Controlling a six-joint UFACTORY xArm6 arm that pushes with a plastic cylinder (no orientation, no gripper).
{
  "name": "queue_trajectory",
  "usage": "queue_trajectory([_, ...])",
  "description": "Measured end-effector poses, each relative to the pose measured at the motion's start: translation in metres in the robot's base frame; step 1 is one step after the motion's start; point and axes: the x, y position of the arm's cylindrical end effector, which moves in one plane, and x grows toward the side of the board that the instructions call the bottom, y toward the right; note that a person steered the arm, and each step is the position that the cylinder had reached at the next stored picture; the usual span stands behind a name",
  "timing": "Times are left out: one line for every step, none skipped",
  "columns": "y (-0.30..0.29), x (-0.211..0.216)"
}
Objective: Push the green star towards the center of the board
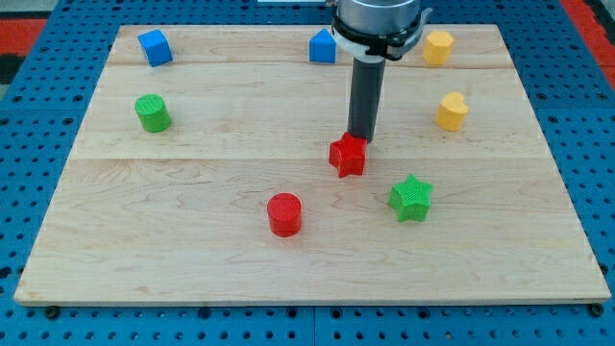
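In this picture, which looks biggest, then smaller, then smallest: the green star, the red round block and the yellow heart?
1. green star
2. red round block, nearly the same as the star
3. yellow heart

The heart sits farther back, so it may only look smaller.

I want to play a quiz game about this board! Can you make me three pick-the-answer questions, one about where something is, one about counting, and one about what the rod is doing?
1. Where is the green star?
A. the view's top left
B. right of and below the red star
C. touching the green cylinder

2. How many yellow blocks are there?
A. one
B. two
C. four

3. What is my tip doing?
A. sitting right at the red star's top edge
B. pressing on the green star
C. resting beside the blue cube

Answers: 1 B, it lies lower right of the red star. 2 B, two sit at the view's right. 3 A, the rod ends right behind the red star.
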Motion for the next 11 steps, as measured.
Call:
queue_trajectory([-0.013, 0.031])
queue_trajectory([-0.026, 0.032])
queue_trajectory([-0.024, 0.032])
queue_trajectory([0.017, 0.016])
queue_trajectory([0.11, 0.017])
queue_trajectory([0.149, 0.065])
queue_trajectory([0.139, 0.113])
queue_trajectory([0.092, 0.117])
queue_trajectory([0.029, 0.113])
queue_trajectory([0.034, 0.074])
queue_trajectory([0.057, 0.048])
